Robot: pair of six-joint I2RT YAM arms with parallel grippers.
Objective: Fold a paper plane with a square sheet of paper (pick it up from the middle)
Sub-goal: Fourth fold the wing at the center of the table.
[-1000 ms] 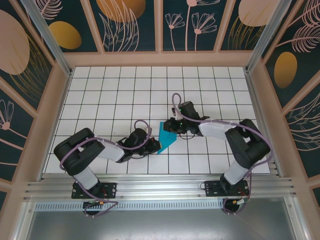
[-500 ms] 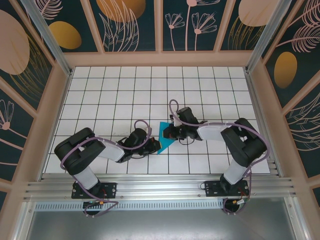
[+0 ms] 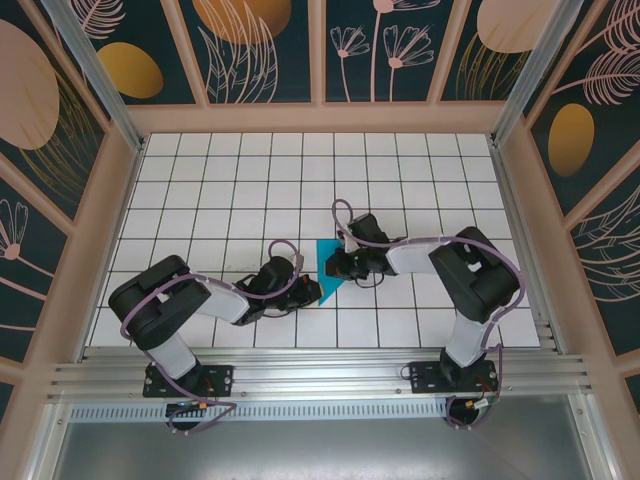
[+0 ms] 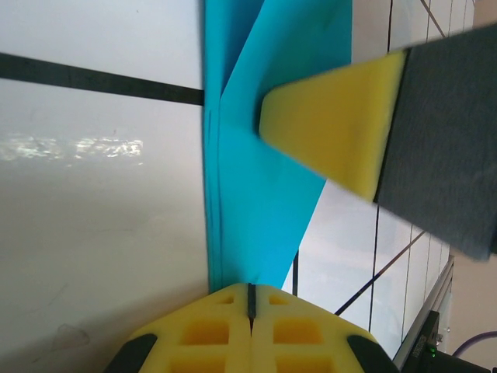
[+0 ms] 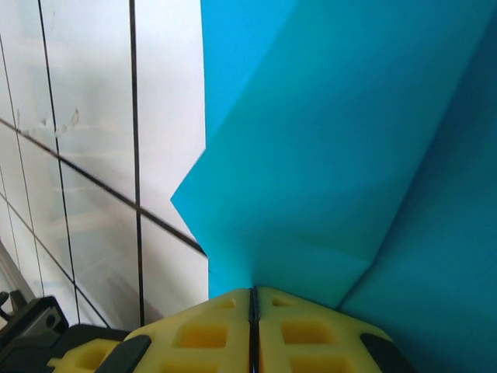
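While left end effector [image 4: 250,287], right end effector [image 5: 252,292] clamp sheet [image 3: 325,256]: long axis near-far, tip nearward.

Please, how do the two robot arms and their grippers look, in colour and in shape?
The left arm and the right arm have rounded black joints and white link covers. A thin purple cable runs along each arm and makes a loop near the wrist. The left gripper and the right gripper have yellow fingers with square moulded pockets.

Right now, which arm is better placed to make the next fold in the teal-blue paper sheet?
Probably right: right gripper pinches the wide end of the teal-blue paper sheet; left gripper anchors its tip.
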